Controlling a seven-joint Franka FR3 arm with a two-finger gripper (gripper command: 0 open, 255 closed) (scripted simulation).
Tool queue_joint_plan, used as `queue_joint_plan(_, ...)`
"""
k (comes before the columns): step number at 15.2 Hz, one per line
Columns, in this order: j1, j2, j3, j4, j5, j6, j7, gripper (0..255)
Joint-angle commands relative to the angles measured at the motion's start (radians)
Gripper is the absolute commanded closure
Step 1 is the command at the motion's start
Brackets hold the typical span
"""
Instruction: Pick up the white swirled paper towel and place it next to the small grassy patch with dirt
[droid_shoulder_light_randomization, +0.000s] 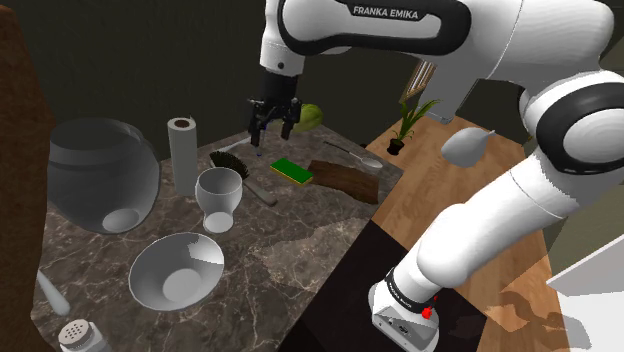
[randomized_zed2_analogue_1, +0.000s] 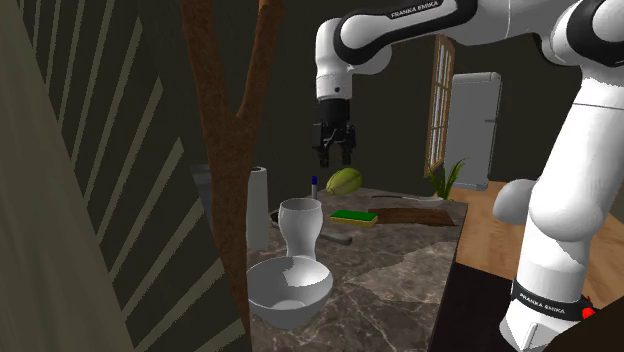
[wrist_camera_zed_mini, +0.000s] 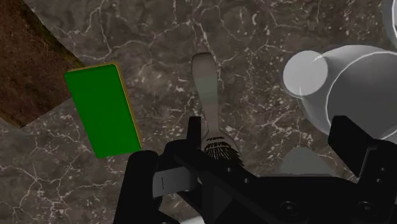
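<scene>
Hand (droid_shoulder_light_randomization: 271, 137) hangs above the tabletop (droid_shoulder_light_randomization: 290, 240), upper centre of the shoulder view, fingers spread with nothing between them. Judged: grasp not yet made. The wrist view looks down on a brush (wrist_camera_zed_mini: 205, 89) and a green sponge (wrist_camera_zed_mini: 103, 109), so the hand sits over those, not over the towel. Towel (droid_shoulder_light_randomization: 182, 152) stands left of the hand in the shoulder view, apart from it and just behind a goblet (droid_shoulder_light_randomization: 220, 192). In the second exterior view it is at centre left, partly behind a brown trunk (randomized_zed2_analogue_1: 228, 170). Long axis vertical: the roll rests on one flat end and the swirled end faces up. Judged reason: the flat end gives a stable base, and the upright pose leaves the curved side free for a pinch across the width. Patch (droid_shoulder_light_randomization: 345, 180) lies flat, right of centre in the shoulder view, a brown slab with the sponge just beside its left edge. Judged: the sponge takes that side, so bare marble in front of the patch looks the better drop spot. Risk: the goblet near the roll may get knocked.
</scene>
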Motion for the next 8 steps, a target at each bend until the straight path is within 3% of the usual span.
queue_joint_plan(1,0.006,0.081,0.025,0.083,-0.021,0.008,0.057,0)
queue_joint_plan(8,0.058,0.364,0.075,0.401,-0.131,-0.009,0.236,0)
